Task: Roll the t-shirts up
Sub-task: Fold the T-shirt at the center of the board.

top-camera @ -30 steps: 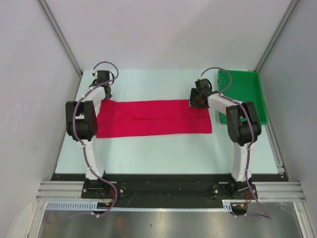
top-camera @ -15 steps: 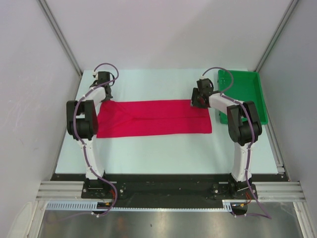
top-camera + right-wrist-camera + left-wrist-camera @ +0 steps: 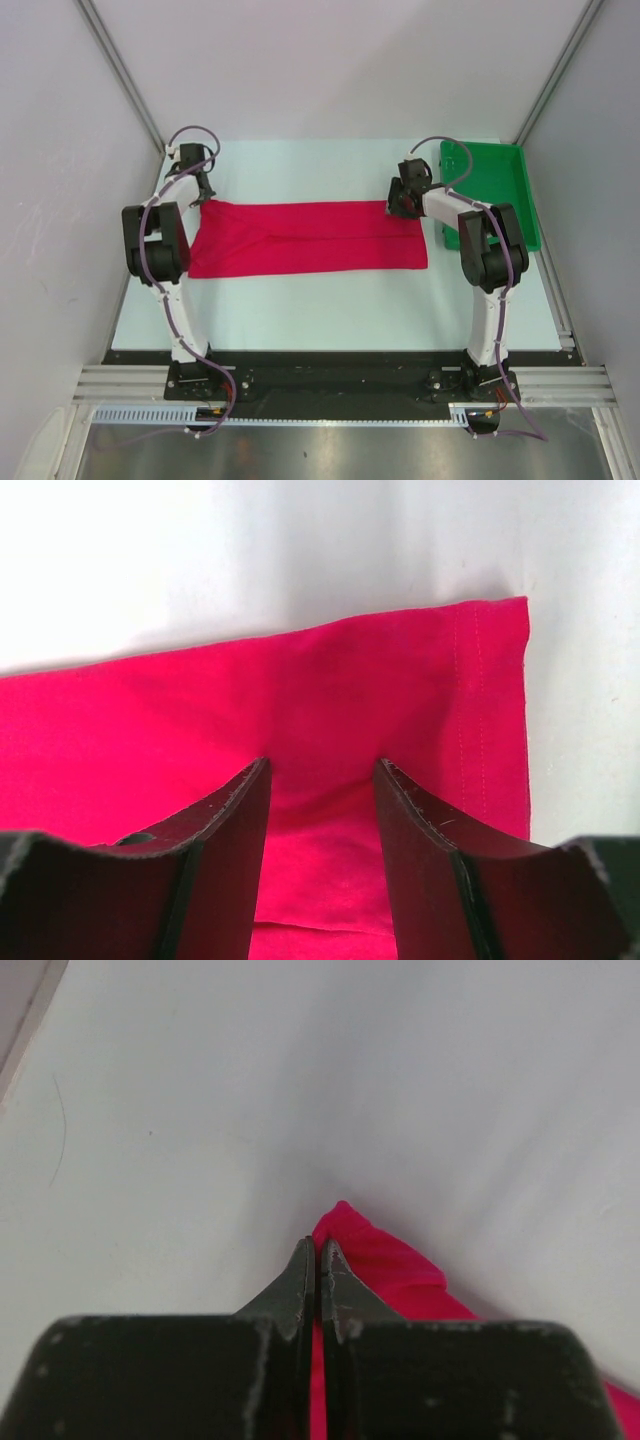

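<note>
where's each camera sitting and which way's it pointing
top external: above and behind the bases, looking down on the table, t-shirt and green tray; both arms show.
left wrist: on the left arm, looking along the shut left gripper pinching a t-shirt corner.
right wrist: on the right arm, looking down past the open right gripper onto the hemmed corner.
shared: all three see the t-shirt.

No legible text, labels, brand marks, numbers or signs in any of the three views; all visible surfaces read as plain and unmarked.
</note>
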